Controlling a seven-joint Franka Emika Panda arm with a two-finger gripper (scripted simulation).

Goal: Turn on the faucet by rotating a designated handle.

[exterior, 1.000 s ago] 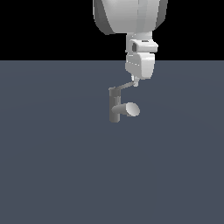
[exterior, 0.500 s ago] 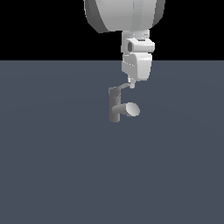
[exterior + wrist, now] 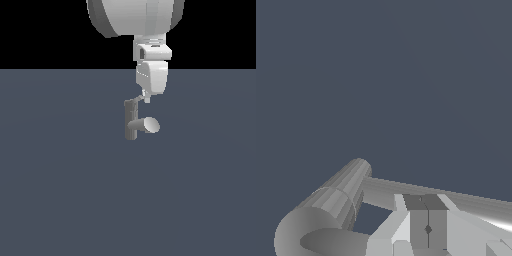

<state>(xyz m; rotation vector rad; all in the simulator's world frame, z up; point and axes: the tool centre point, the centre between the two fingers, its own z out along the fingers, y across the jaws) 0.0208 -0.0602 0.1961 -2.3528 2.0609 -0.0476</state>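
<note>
Grey handle touches the fingers atop faucet

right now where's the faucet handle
In the exterior view the handle slants up from the top of the faucet post toward the view's right, its outer end right at the gripper fingers, above the spout.

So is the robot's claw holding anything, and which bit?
It looks like nothing is gripped. The gripper sits at the handle on top of the faucet, its fingers pressed together beside the bar rather than around it.
</note>
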